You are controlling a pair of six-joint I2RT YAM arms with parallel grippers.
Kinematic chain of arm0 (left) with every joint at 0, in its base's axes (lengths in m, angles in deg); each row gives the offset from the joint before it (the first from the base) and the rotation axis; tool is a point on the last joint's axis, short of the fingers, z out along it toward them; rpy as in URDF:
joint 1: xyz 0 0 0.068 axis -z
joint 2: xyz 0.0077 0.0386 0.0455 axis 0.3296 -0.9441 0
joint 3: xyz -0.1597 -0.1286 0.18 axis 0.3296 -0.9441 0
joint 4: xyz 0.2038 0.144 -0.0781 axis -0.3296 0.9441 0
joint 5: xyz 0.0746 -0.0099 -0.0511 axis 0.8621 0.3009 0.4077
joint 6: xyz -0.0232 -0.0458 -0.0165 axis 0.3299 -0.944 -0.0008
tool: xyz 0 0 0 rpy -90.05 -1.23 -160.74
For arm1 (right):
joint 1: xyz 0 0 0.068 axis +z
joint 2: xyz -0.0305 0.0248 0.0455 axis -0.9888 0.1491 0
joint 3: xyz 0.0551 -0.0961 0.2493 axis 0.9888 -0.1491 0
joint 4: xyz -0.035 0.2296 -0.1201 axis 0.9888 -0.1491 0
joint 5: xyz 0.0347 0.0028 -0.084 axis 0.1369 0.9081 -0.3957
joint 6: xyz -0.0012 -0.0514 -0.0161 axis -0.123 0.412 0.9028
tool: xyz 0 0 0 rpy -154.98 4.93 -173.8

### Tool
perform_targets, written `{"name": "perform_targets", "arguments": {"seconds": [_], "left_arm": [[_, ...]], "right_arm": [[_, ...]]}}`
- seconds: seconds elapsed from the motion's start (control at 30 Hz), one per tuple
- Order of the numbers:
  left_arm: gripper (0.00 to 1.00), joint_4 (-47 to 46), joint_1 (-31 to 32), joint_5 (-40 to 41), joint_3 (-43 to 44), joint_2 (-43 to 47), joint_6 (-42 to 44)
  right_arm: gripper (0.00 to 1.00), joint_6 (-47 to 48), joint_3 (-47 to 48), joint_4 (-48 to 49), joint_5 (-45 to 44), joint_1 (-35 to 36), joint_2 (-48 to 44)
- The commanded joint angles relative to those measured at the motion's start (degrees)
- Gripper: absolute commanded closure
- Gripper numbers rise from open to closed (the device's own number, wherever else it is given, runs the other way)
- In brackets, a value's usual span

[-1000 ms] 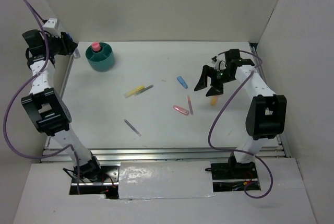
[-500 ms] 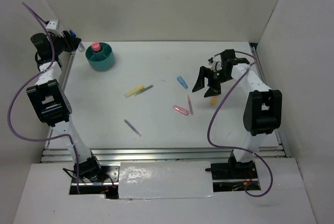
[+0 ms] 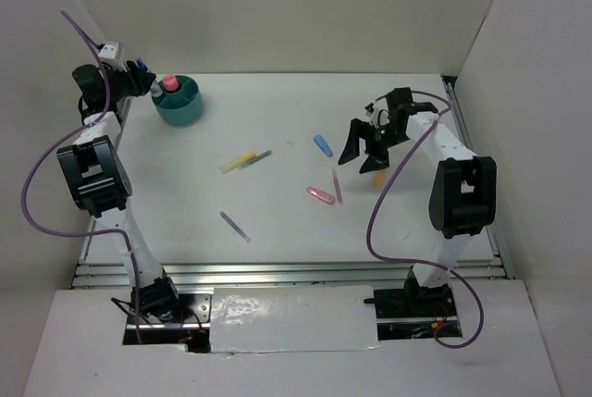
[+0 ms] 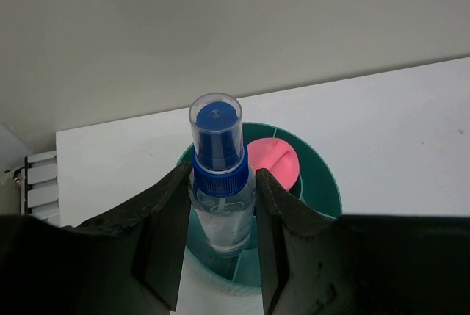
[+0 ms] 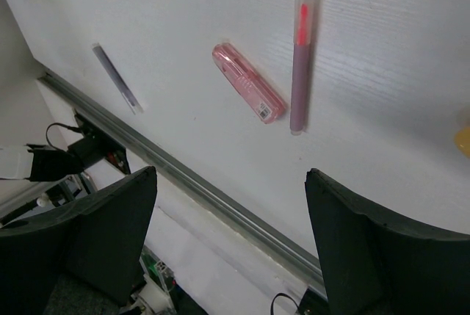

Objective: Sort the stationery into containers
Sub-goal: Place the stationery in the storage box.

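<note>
Top view
Left gripper [image 3: 146, 82]: at the far-left corner of the table [image 3: 277, 221], just left of the teal tub [image 3: 190, 112], closed around the clear blue-capped bottle [image 3: 154, 89].
Teal tub: far left on the table, a pink piece [image 3: 169, 81] standing up out of it.
Right gripper [image 3: 363, 155]: right of centre, above the table, jaws spread wide, nothing between them.
Orange marker [image 3: 378, 177]: just on the near side of the right gripper, partly hidden by it.
Small blue piece [image 3: 322, 145]: left of the right gripper, apart from it.
Yellow highlighter [image 3: 242, 160]: mid-table, lying slantwise.
Pink case [image 3: 320, 195] and purple pen with a pink tip [image 3: 337, 186]: side by side, near-left of the right gripper.
Thin purple pen [image 3: 234, 225]: alone, nearer and further left.

Left wrist view
Grip: both fingers [image 4: 165, 234] pressed against the bottle's clear body, blue cap standing upright above them.
Bottle's place: directly over the tub, its base down among the inner dividers; whether it touches the bottom cannot be told.
Pink piece: inside the tub, just right of the bottle.

Right wrist view
Jaws: far apart, holding nothing, bare table between them.
Below the gripper: pink case and purple pen close together but not touching, thin purple pen well off to the left.
Right edge: a sliver of orange, cut off by the frame.
</note>
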Motion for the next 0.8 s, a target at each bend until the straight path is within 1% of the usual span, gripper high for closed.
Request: {"name": "perform_targets", "arguments": {"seconds": [0.0, 0.13, 0.2, 0.23, 0.33, 0.37, 0.43, 0.47, 0.53, 0.57, 0.63, 0.73, 0.77], "left_arm": [[0.99, -5.9, 0.4, 0.3, 1.5, -1.7, 1.2], [0.97, -4.9, 0.7, 1.5, 2.6, -2.8, 3.1], [0.91, -5.0, 0.7, 2.0, 2.6, -3.3, 3.8], [0.85, -5.3, 0.9, 2.6, 2.5, -3.3, 4.1], [0.75, -5.5, 1.0, 2.7, 3.0, -4.1, 4.0], [0.7, -5.8, 1.2, 2.9, 3.0, -4.3, 4.0], [0.65, -6.0, 1.2, 3.1, 2.9, -4.5, 3.7], [0.59, -6.0, 1.3, 3.0, 2.9, -4.5, 3.7], [0.52, -6.4, 1.3, 3.3, 2.7, -4.3, 3.4], [0.45, -6.3, 1.3, 3.2, 2.9, -4.0, 3.1], [0.37, -6.0, 1.3, 3.1, 3.2, -3.4, 3.0], [0.17, -4.0, 1.2, 2.7, 3.2, -0.4, 3.1], [0.15, -3.3, 1.1, 2.5, 3.0, 0.5, 3.2]], "right_arm": [[0.12, 0.6, 2.4, -1.2, -0.4, 0.5, 0.3], [0.12, 0.6, 2.3, -1.2, -0.4, 0.5, 0.4], [0.12, 0.8, 2.5, -1.3, -0.2, 0.5, 0.5], [0.12, 0.8, 2.4, -1.3, -0.2, 0.6, 0.5], [0.12, 0.9, 2.3, -1.5, -0.2, 0.6, 0.5], [0.11, 1.1, 2.4, -1.5, -0.2, 0.5, 0.4], [0.12, 1.1, 2.2, -1.5, -0.4, 0.5, 0.3], [0.12, 1.1, 2.2, -1.6, -0.4, 0.5, 0.2], [0.12, 1.2, 2.2, -1.8, -0.7, 0.5, 0.0], [0.11, 1.3, 2.3, -1.9, -0.7, 0.5, -0.1], [0.11, 1.3, 2.4, -2.0, -0.7, 0.5, -0.6], [0.12, 1.3, 2.2, -2.0, -1.1, 0.5, -2.1], [0.12, 1.5, 2.1, -2.0, -1.1, 0.5, -2.6]]}}
